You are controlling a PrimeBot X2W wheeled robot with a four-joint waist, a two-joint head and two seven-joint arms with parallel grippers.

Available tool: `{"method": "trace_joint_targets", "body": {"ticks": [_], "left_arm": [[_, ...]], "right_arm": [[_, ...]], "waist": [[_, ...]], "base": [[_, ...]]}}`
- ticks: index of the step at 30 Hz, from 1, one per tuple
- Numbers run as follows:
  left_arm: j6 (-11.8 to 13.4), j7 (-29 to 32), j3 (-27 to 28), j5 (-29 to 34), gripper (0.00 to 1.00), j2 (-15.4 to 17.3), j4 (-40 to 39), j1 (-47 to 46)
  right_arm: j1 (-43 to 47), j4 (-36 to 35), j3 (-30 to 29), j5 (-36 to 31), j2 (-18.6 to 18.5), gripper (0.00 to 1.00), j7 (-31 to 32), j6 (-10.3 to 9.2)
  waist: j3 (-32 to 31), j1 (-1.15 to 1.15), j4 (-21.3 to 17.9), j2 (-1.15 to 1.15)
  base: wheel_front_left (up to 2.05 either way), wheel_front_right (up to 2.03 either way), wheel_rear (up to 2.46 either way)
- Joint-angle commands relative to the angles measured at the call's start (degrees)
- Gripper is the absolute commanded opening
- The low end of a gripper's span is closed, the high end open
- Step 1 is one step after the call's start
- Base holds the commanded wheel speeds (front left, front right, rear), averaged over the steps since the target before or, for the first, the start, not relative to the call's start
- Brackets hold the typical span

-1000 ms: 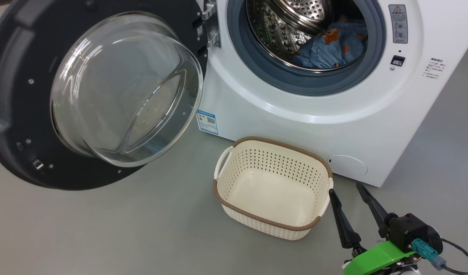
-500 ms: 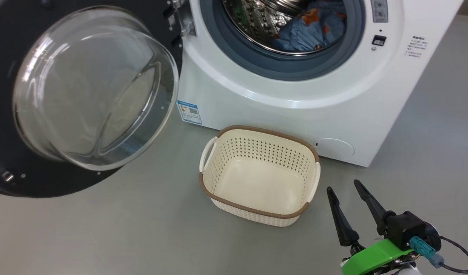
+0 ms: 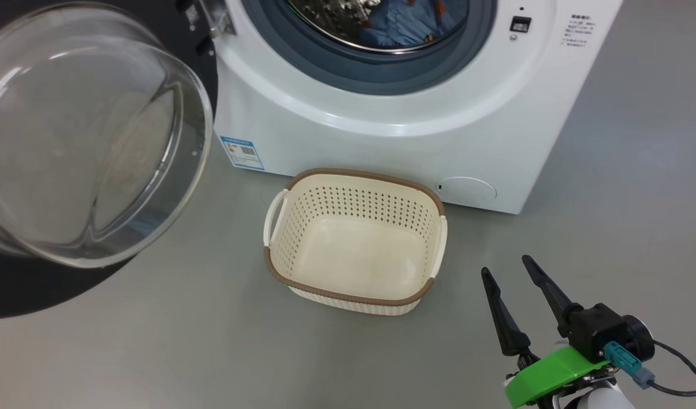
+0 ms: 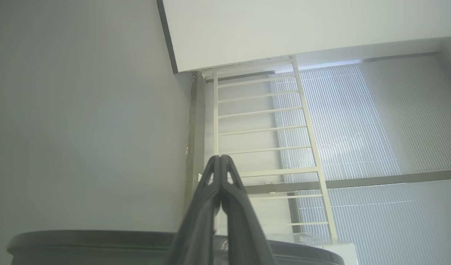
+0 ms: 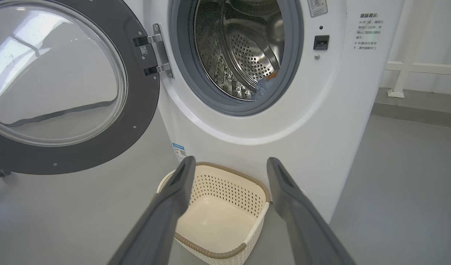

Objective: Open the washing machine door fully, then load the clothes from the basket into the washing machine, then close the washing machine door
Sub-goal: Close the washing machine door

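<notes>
The washing machine [image 3: 382, 142] [image 5: 321, 110] stands with its door [image 3: 81, 147] [image 5: 63, 84] swung wide open to the left. Light blue clothes [image 3: 402, 23] [image 5: 264, 84] lie inside the steel drum. On the floor in front sits the cream basket [image 3: 356, 241] [image 5: 218, 217], with nothing in it. My right gripper [image 3: 506, 266] [image 5: 229, 162] is open and holds nothing, low and to the right of the basket. In the left wrist view my left gripper [image 4: 220, 157] is shut with nothing in it, pointing up at a wall and window.
Grey floor [image 3: 620, 199] spreads around the machine and basket. A white railing [image 5: 413, 68] stands behind the machine on the right. A white ladder-like frame [image 4: 262, 129] and window blinds [image 4: 358, 121] face the left wrist camera, with a dark rim [image 4: 85, 239] along the bottom.
The head camera has shifted, so the machine, door and basket slide up and left in its picture. The right gripper stays open at the lower right.
</notes>
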Motion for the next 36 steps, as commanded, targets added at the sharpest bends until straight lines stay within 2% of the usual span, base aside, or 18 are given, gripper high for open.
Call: {"method": "trace_joint_targets", "body": {"ticks": [1,20,36], "left_arm": [[-0.2,0.7,1.3,-0.2,0.0,4.9,-0.7,-1.4],[-0.2,2.7,3.2,-1.3,0.0,5.4,1.3,-2.2],[-0.2,10.5,3.4,-1.9,0.0,3.7,-4.0,0.8]], "right_arm": [[-1.9,-1.4,1.5,-0.7,0.1,1.0,-0.3,0.09],[-2.5,-2.0,1.8,-0.9,0.1,1.0,-0.3,0.09],[-3.0,-1.1,1.9,-1.1,0.1,1.0,-0.3,0.09]], "waist": [[1.2,0.0,-1.3,0.0],[3.3,0.0,-4.0,0.0],[3.6,0.0,-4.3,0.0]], "base": [[0.0,0.0,0.0],[0.0,0.0,0.0],[0.0,0.0,0.0]]}}
